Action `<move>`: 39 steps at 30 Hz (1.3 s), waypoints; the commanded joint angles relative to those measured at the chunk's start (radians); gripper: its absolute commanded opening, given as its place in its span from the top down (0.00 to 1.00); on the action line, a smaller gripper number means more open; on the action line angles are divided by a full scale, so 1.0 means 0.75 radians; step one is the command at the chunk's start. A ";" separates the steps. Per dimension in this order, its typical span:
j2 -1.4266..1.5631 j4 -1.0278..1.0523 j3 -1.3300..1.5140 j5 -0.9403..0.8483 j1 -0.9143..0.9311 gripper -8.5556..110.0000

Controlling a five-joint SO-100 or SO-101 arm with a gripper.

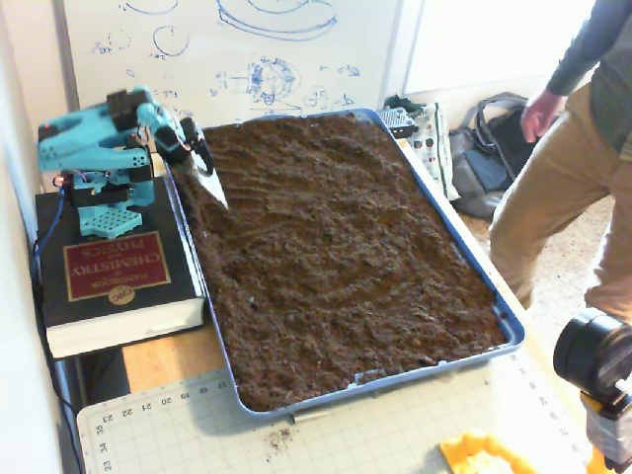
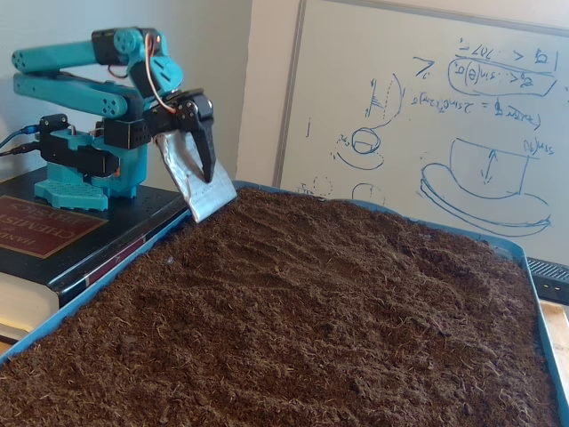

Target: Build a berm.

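A blue tray [image 1: 395,383] is full of loose dark brown soil [image 1: 336,247], flat with shallow curved rake marks. No raised berm shows in either fixed view. My teal arm stands on a book at the tray's far left corner. My gripper [image 1: 204,163] is shut on a flat grey metal blade [image 1: 216,190] that slants down to the soil edge. In the other fixed view the gripper [image 2: 206,165] presses the blade [image 2: 200,191] with its black finger [image 2: 207,151], and the blade's lower edge rests at the soil [image 2: 293,311] by the tray's rim.
A thick book [image 1: 109,272] carries the arm's base. A person [image 1: 563,168] stands right of the tray near a backpack [image 1: 489,148]. A camera [image 1: 597,360] sits at the front right. A cutting mat [image 1: 197,434] and a yellow object [image 1: 484,456] lie in front.
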 commanded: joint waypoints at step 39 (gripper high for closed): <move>-2.182 0.192 -1.286 0.931 -0.839 0.93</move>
